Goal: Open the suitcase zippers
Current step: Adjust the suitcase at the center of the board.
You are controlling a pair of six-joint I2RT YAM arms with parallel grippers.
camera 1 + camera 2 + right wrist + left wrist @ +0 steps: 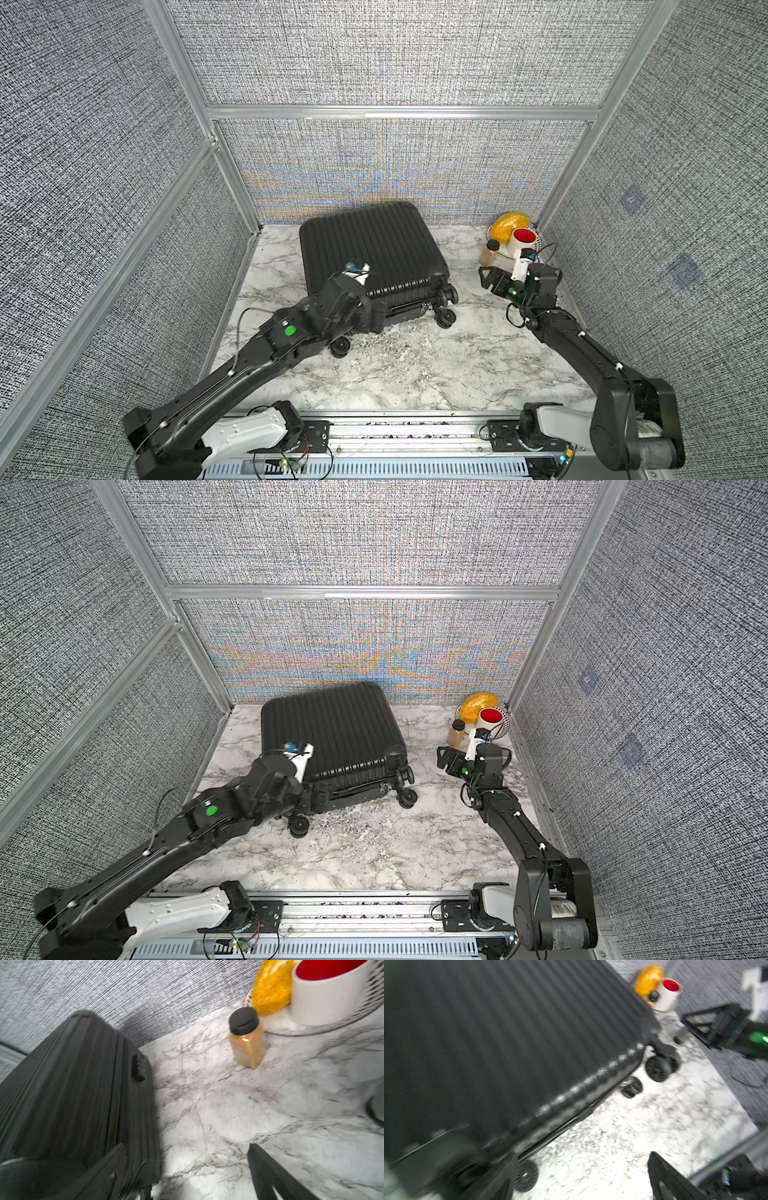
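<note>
- left gripper: jaws spread wide and empty at the case's 7 o'clock corner. It looks best used as a brace so nothing slides.
- suitcase: shut and lying flat at 11 o'clock on the marble table, with its wheels facing 5 o'clock.
- zippers: metal pulls sit near the 5 o'clock corner. Pinch one squarely, then drag it along the seam.
- right gripper: wide open and empty at 3 o'clock, apart from the case. Approach low, avoiding the spice jar.

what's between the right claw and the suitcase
Only bare marble table lies between the right claw and the suitcase, in both top views; the jar stands farther back.
</note>
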